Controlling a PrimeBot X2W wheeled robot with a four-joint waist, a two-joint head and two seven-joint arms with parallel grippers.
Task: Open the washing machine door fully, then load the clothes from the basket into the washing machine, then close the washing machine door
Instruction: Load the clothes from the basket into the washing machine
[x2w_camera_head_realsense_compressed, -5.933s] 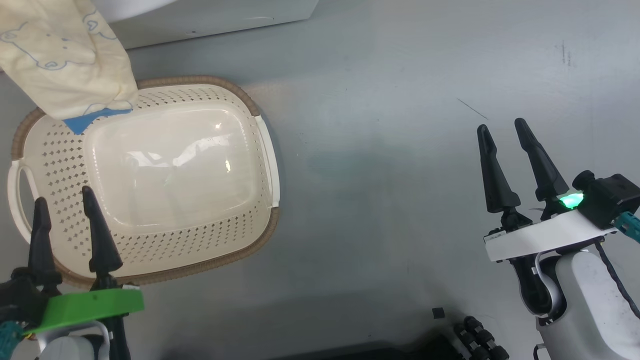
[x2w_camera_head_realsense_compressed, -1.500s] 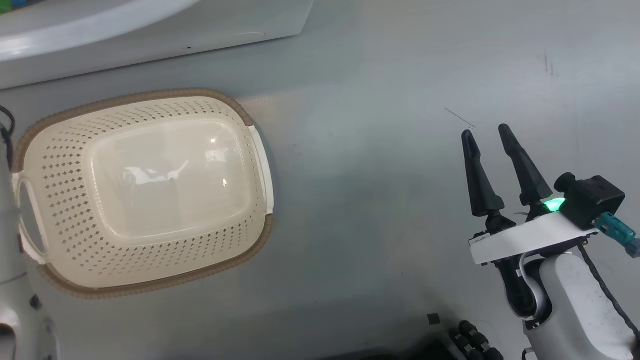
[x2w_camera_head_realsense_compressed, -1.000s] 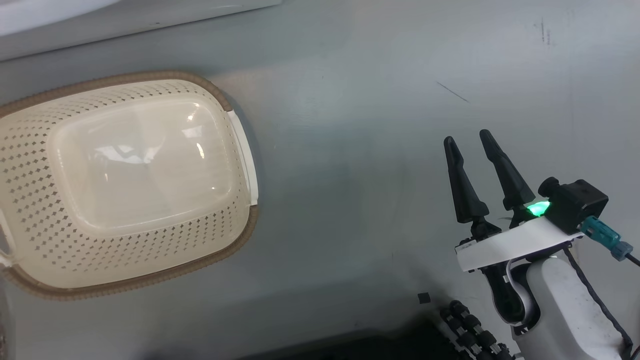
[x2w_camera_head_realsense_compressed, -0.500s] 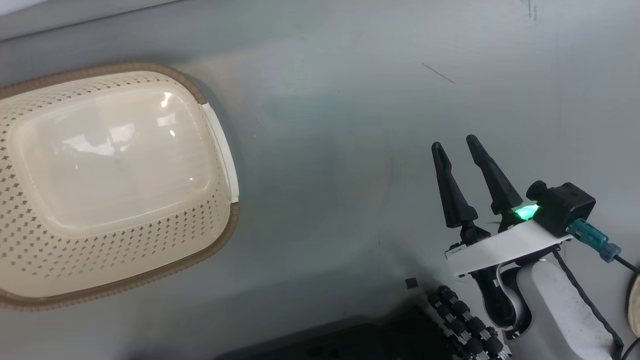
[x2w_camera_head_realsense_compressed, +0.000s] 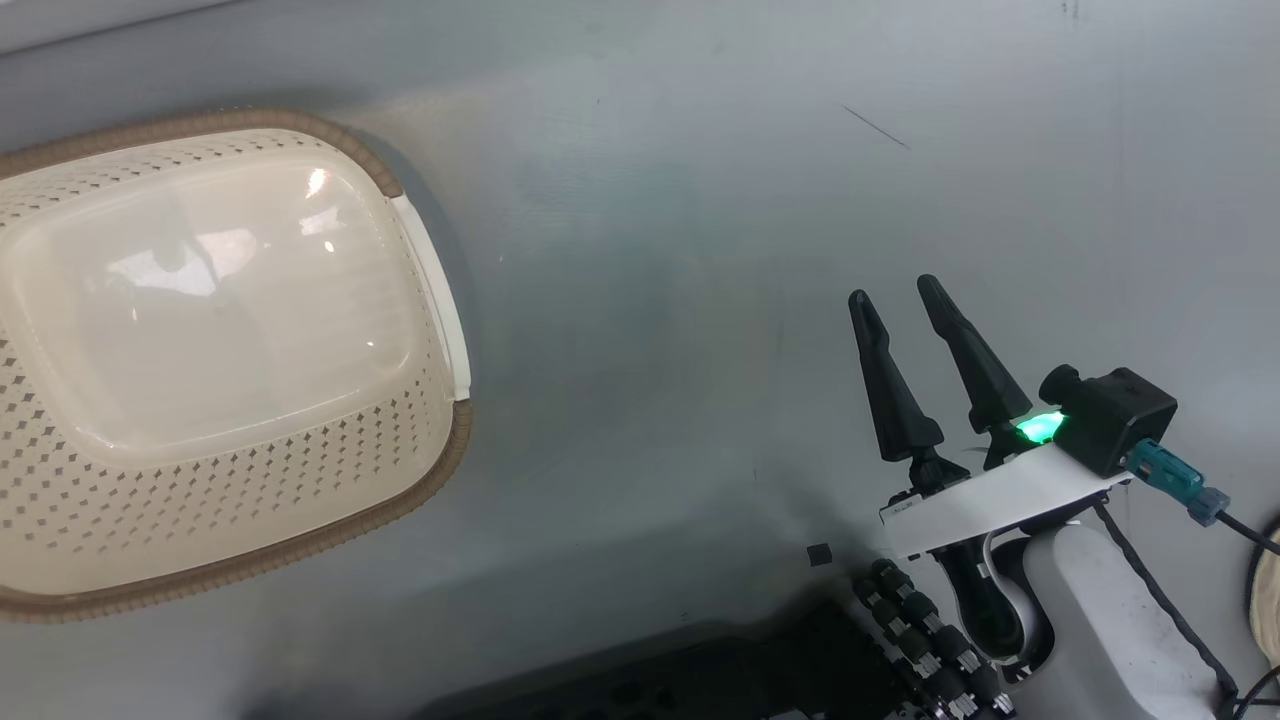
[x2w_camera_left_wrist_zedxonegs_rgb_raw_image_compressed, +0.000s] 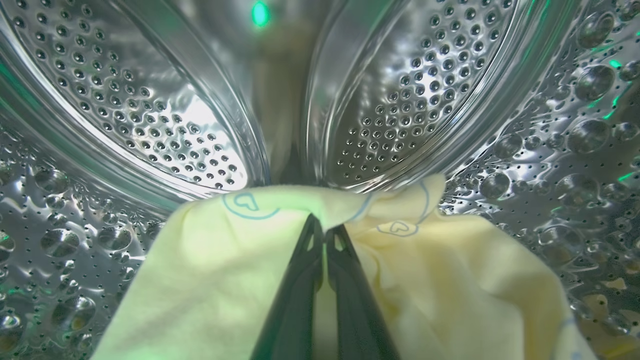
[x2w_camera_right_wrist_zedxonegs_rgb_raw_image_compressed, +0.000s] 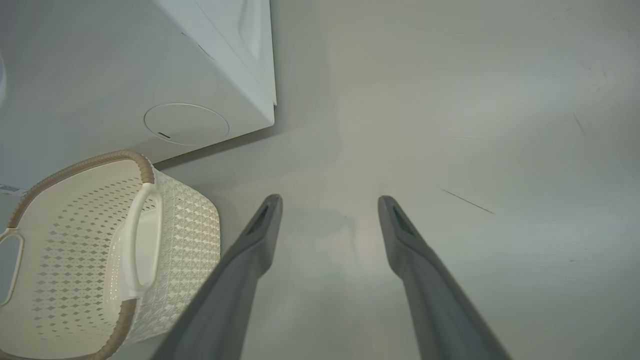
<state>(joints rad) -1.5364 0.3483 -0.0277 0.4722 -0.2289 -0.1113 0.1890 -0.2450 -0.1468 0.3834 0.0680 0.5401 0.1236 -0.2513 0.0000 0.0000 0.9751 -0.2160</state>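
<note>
Two left fingers (x2w_camera_left_wrist_zedxonegs_rgb_raw_image_compressed: 295, 300) closed on clothes (x2w_camera_left_wrist_zedxonegs_rgb_raw_image_compressed: 450, 280) inside drum (x2w_camera_left_wrist_zedxonegs_rgb_raw_image_compressed: 150, 115), right fingers (x2w_camera_head_realsense_compressed: 887, 390) spread apart above floor (x2w_camera_head_realsense_compressed: 650, 250), basket (x2w_camera_head_realsense_compressed: 300, 470) beside washer (x2w_camera_right_wrist_zedxonegs_rgb_raw_image_compressed: 100, 75)

My head camera looks steeply down at the floor (x2w_camera_head_realsense_compressed: 650, 250), with the basket (x2w_camera_head_realsense_compressed: 300, 460) at left and the right gripper (x2w_camera_head_realsense_compressed: 892, 290) at lower right. My left wrist camera sits inside the drum (x2w_camera_left_wrist_zedxonegs_rgb_raw_image_compressed: 150, 100), looking along the left gripper (x2w_camera_left_wrist_zedxonegs_rgb_raw_image_compressed: 325, 225) at perforated steel close by. My right wrist camera faces down and forward; it shares the basket, the floor and a scratch (x2w_camera_head_realsense_compressed: 875, 127) with the head view.
</note>
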